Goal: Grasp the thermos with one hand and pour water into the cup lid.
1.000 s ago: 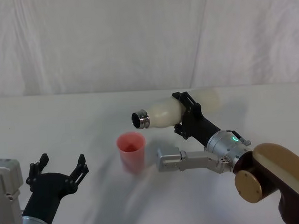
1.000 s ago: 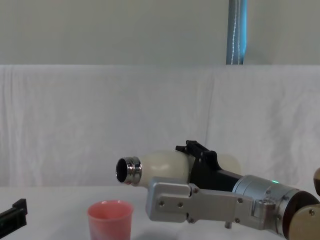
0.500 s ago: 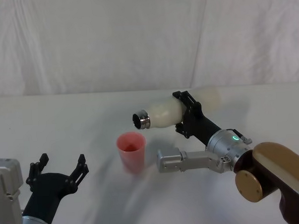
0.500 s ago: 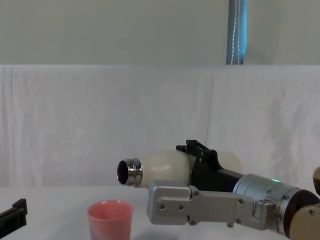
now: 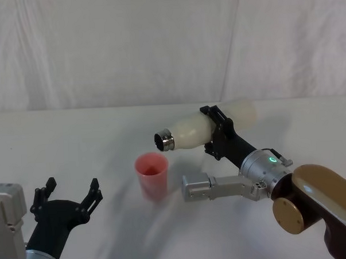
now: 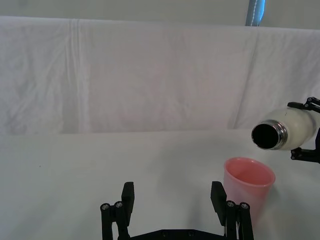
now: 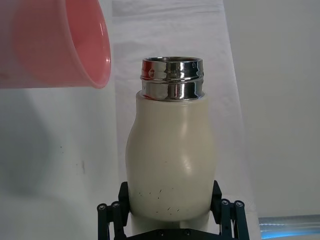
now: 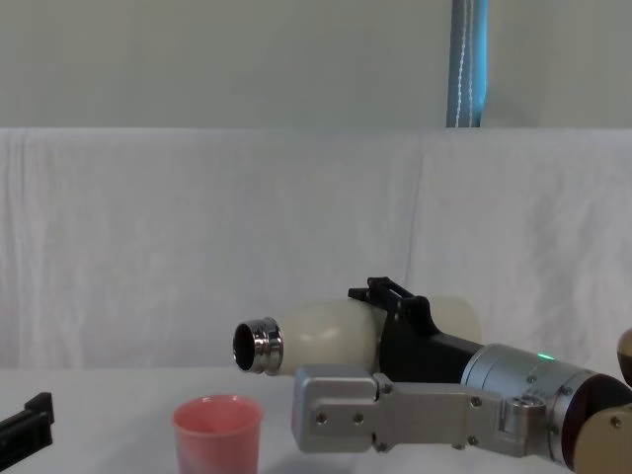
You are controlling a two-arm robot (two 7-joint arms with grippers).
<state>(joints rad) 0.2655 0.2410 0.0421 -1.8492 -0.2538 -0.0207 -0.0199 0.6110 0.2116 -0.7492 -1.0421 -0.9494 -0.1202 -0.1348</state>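
The cream-white thermos (image 5: 190,130) hangs tipped nearly horizontal above the table, its steel neck (image 5: 164,141) pointing left and slightly down. My right gripper (image 5: 216,133) is shut around the bottle's middle. The pink cup lid (image 5: 152,175) stands upright on the white table, just below and left of the neck's mouth. From the side the thermos (image 8: 321,339) has its mouth a little above the cup lid (image 8: 217,432) and slightly to its right. The thermos (image 7: 171,165) and cup lid (image 7: 55,42) also appear in the right wrist view. My left gripper (image 5: 70,198) rests open near the table's front left.
A white cloth hangs behind the table (image 5: 76,145). A blue-grey pole (image 8: 468,63) stands behind the backdrop. My right forearm (image 5: 233,184) lies low across the table right of the cup lid.
The thermos has shifted slightly to the right and tipped its neck a little further down. The cup lid and left gripper have not moved.
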